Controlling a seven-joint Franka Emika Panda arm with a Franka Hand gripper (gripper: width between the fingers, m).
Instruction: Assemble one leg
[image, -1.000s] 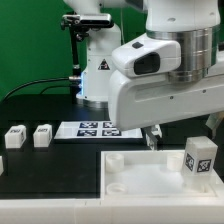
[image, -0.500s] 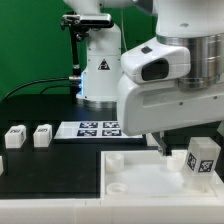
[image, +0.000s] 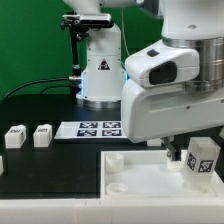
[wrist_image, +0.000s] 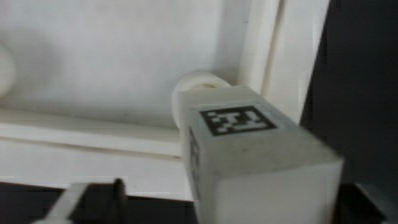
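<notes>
The leg (image: 203, 158) stands on the large white board (image: 135, 172) at the exterior view's right. It is a small rigid plastic block, likely light and smooth, best pinched across its plain sides. From the left: two similar blocks (image: 14, 136) on the black table (image: 50, 175), the marker board (image: 95, 128), then the hand (image: 172, 150) near the leg. The leg is not clenched yet.

Bright, even light; low sharpness.
Wrist view blurs the leg (wrist_image: 249, 165); the arm (image: 175, 100) glares white in exterior view.
</notes>
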